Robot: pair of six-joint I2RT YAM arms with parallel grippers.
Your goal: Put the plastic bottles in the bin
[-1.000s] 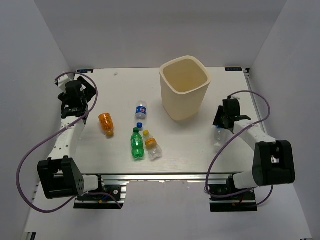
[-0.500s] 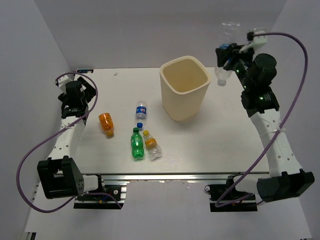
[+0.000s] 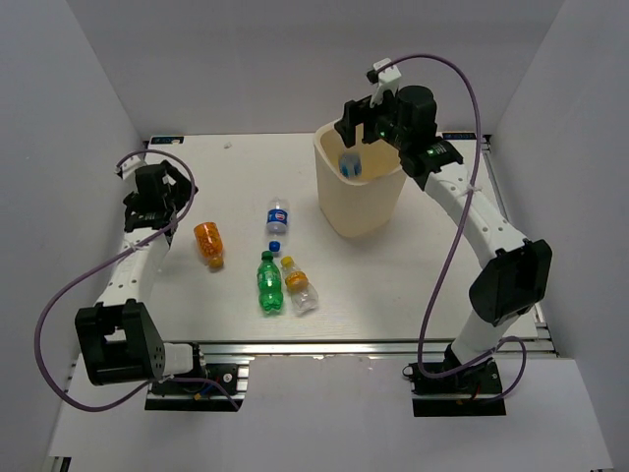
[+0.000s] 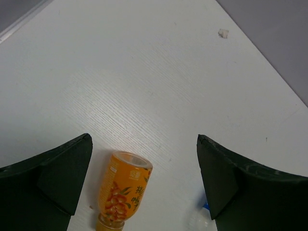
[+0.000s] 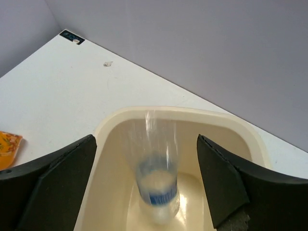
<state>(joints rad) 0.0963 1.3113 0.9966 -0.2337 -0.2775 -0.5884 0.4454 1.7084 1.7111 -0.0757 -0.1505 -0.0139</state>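
Right arm's fingers [image 5: 53,183]: spread wide above the tall cream plastic bin [image 3: 359,211], clamping nothing.
Clear blue-labelled plastic bottle [image 5: 156,187]: blurred, inside the bin's mouth, long axis roughly upright, touching neither finger; cannot tell which end is up.
Left arm's fingers [image 4: 57,178]: wide apart, empty, over the white counter [image 4: 144,72].
Orange plastic bottle [image 4: 122,190]: lying flat, cap toward the near edge.
Green plastic bottle [image 3: 267,282]: lying flat, cap pointing far.
Second clear blue-labelled bottle [image 3: 278,216]: lying flat, blue cap pointing near.
Clear orange-labelled bottle [image 3: 300,287]: lying just beside the green one, yellow cap far-left.
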